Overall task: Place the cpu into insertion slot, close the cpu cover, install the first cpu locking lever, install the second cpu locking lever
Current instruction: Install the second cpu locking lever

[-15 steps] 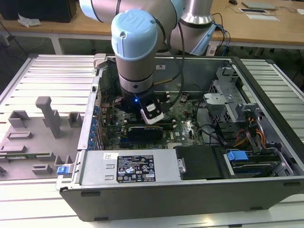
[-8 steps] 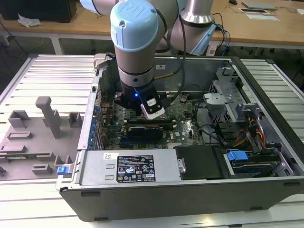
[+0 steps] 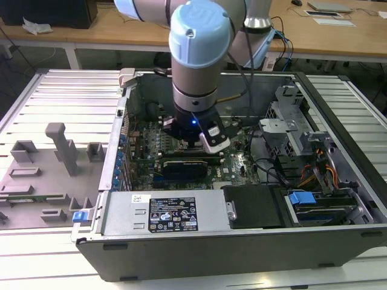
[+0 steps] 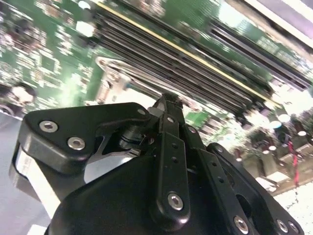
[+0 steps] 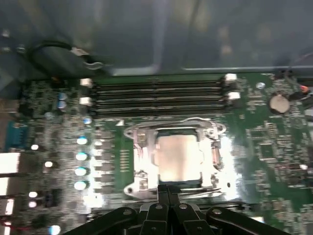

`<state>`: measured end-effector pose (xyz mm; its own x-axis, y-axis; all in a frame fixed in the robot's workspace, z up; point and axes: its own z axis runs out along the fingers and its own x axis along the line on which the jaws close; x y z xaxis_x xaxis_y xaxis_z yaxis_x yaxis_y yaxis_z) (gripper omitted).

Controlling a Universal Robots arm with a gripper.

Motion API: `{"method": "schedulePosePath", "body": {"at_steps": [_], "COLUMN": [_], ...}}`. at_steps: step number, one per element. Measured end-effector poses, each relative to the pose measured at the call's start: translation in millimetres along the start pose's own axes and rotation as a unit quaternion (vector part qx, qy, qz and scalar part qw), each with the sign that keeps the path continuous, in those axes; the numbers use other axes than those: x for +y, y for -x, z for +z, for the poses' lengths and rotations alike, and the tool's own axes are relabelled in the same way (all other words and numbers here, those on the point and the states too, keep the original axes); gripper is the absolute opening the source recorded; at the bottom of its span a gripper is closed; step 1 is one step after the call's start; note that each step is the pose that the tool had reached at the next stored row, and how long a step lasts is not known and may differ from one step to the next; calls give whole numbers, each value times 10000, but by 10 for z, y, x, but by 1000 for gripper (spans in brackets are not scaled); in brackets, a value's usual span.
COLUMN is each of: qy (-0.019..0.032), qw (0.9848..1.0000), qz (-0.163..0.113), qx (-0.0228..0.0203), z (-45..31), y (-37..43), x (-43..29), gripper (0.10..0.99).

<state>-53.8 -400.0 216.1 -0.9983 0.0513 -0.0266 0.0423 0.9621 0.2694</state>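
Arm: the pale blue and grey arm (image 3: 198, 54) reaches straight down into the open computer case (image 3: 242, 241), which lies on its side on the ribbed metal table (image 3: 60, 90).
Gripper: the black gripper (image 5: 169, 188) hangs just above the circuit board, at the near edge of the insertion slot in the first wrist view; in the second wrist view its linkage (image 4: 168, 105) comes to a point over the same spot.
Jaws: clenched together with no gap between the tips, and nothing held between them.
Cpu: the cpu (image 5: 178, 156) lies flat inside the insertion slot, its pale beige top facing up, just beyond the gripper's tips.
Insertion slot: the insertion slot (image 5: 142, 169) sits on the green circuit board (image 5: 274, 152), beside the row of long black memory slots (image 5: 156, 98).
Cpu cover: the cpu cover (image 5: 208, 152) is a silver frame lying down around the cpu, whose top shows through the square window; whether it is fully latched cannot be told.
Levers: too blurred to tell apart from the shiny metal around the insertion slot.
Power supply: a grey box (image 3: 163, 211) with a label fills the case's near side, in front of the insertion slot in the exterior view.
Grey fixtures: moulded grey holders (image 3: 57, 151) stand on the table, right beside the case, on the exterior view's left.
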Motion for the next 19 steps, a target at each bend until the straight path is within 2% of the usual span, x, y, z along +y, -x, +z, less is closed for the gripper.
{"method": "schedulePosePath", "body": {"at_steps": [3,5,7,9,12,13,15,17,19], "qy": [-4,-27,-93,-201,-556,-609,-645,-648,-643], "qw": [10000,10000,10000,9998,9984,9981,9979,9979,9979], "qz": [1,2,0,0,-4,-5,-7,-14,-70], "qx": [2,4,10,19,38,37,35,28,-19], "z": [5,13,29,46,84,91,108,118,127], "y": [46,57,64,65,62,61,58,56,54], "x": [12,42,98,158,293,321,378,416,451], "gripper": [106,106,106,106,106,106,106,106,106]}}
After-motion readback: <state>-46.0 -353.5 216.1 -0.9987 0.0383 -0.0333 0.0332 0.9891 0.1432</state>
